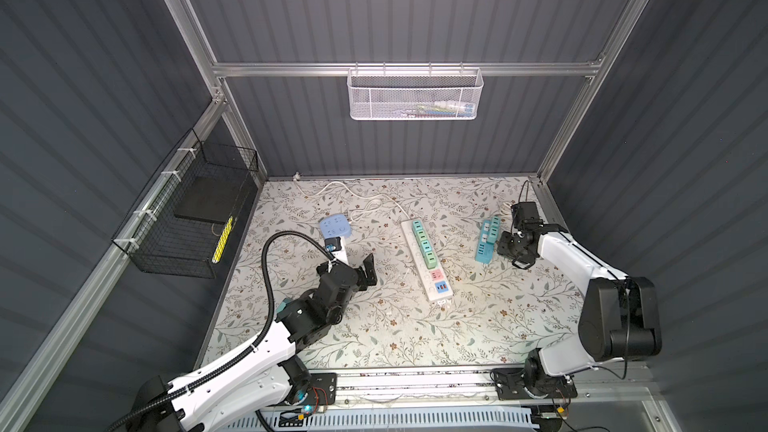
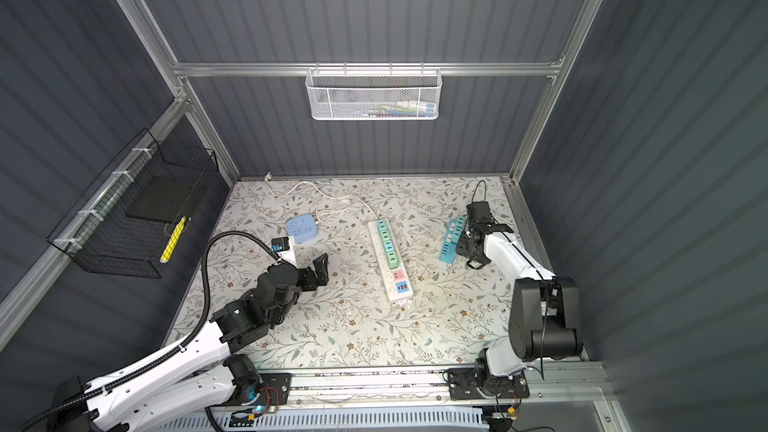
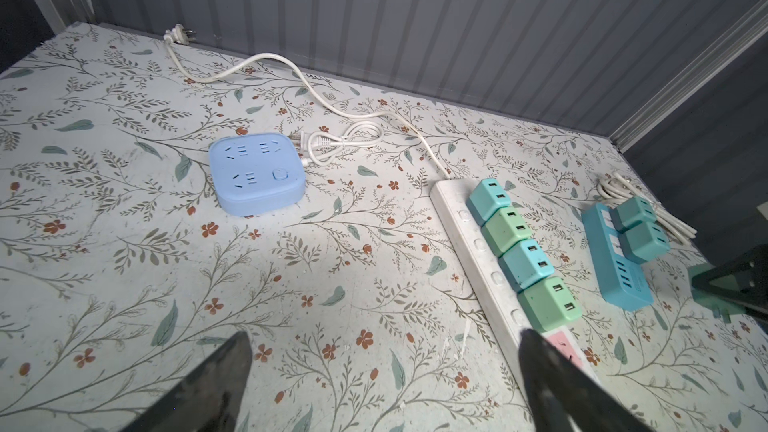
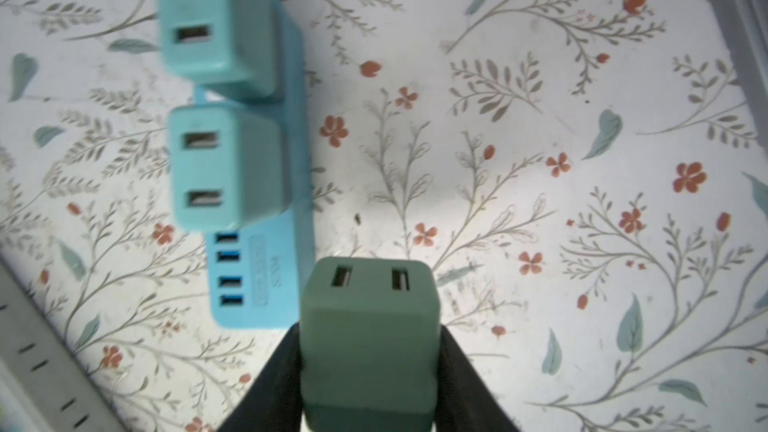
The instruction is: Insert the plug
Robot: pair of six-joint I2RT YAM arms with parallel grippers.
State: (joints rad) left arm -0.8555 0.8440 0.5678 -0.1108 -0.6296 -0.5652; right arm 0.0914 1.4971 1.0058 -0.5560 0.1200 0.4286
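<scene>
1. Firmly, the right end effector [image 4: 370, 371] is closed partway on the dark green plug [image 4: 368, 317], one finger on each side.
2. That plug sits just beside the blue power strip [image 4: 266, 288], near its small-port end; two teal adapters [image 4: 224, 168] are seated in the strip.
3. The left end effector [image 3: 384, 338] gapes fully open, holding nothing, above the floral worktop [image 3: 124, 263] beside the white power strip [image 3: 465, 226].

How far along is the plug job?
Done, by the look: four cube plugs sit in the white strip, two more in the blue strip. In hand: the right gripper is shut on a green plug, held beside the blue strip, in no socket. Left gripper open, empty. Left: carry it to a free socket, perhaps the pink socket on the white strip, and press in.
</scene>
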